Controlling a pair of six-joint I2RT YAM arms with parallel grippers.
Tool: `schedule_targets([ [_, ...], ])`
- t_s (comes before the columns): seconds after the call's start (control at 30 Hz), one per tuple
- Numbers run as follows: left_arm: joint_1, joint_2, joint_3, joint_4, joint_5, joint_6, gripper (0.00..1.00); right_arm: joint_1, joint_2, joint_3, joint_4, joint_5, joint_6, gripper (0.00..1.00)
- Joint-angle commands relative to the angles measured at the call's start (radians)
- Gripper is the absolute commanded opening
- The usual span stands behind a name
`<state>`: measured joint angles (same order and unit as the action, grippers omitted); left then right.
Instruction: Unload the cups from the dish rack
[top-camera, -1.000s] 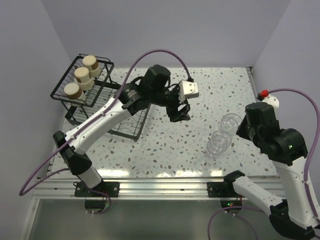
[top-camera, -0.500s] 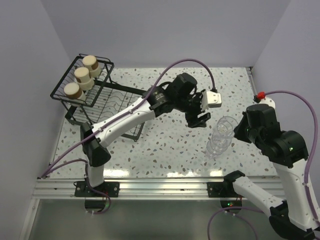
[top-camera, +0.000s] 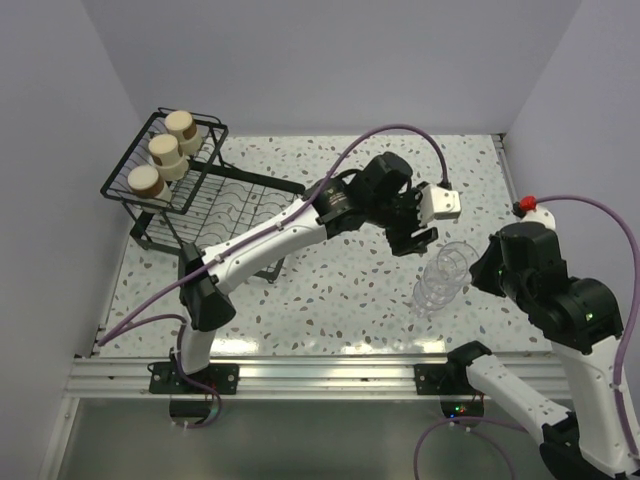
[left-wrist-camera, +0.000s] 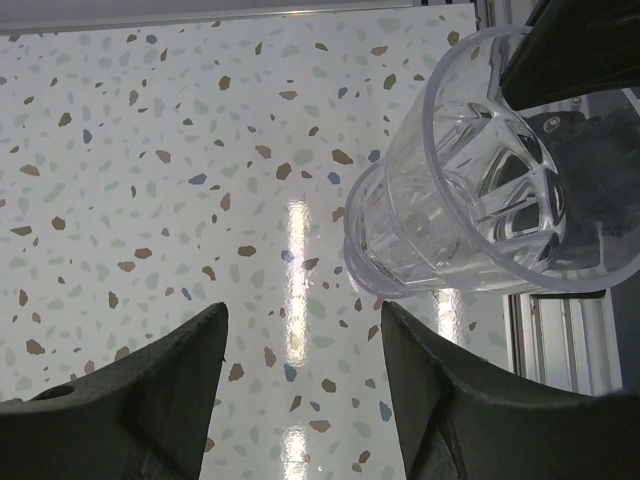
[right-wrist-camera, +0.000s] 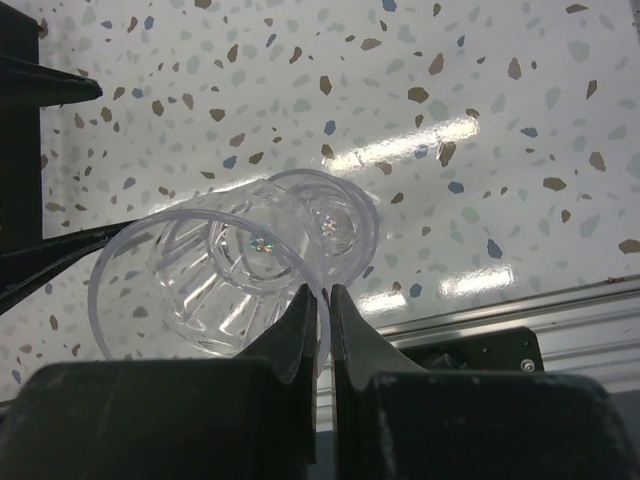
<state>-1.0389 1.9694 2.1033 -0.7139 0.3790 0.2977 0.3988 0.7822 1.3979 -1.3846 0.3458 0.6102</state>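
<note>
Right gripper (right-wrist-camera: 318, 300) clamped on clear tumbler (right-wrist-camera: 205, 285) rim, centre frame. Left gripper (left-wrist-camera: 300, 320) jaws apart, empty, low in frame; tumbler upper right.

The left arm (top-camera: 255, 243) and right arm (top-camera: 560, 300) share white links, black joint housings and looping purple cables (top-camera: 380, 129); a red cap (top-camera: 523, 206) marks the right.

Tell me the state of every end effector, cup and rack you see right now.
Clear ribbed tumbler: tilted, held by its rim.
Right end effector: shut on the tumbler's rim.
Left end effector: open, empty, beside the tumbler.
Three cream cylindrical cups: standing in the rack's raised tier.
Black wire dish rack: upright, holding those cups.
</note>
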Motion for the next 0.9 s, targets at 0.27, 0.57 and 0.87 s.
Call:
schedule_targets([
  [0.27, -0.029, 0.040, 0.014, 0.067, 0.008, -0.038, 0.66, -0.008, 0.026, -0.013, -0.214, 0.025, -0.036, 0.00],
  [0.57, -0.039, 0.066, 0.018, 0.064, 0.011, -0.048, 0.64, -0.011, 0.031, -0.092, -0.212, 0.016, -0.056, 0.00],
  [0.87, -0.039, 0.077, 0.017, 0.057, -0.064, -0.028, 0.64, -0.012, 0.071, -0.157, -0.209, 0.045, -0.066, 0.00],
])
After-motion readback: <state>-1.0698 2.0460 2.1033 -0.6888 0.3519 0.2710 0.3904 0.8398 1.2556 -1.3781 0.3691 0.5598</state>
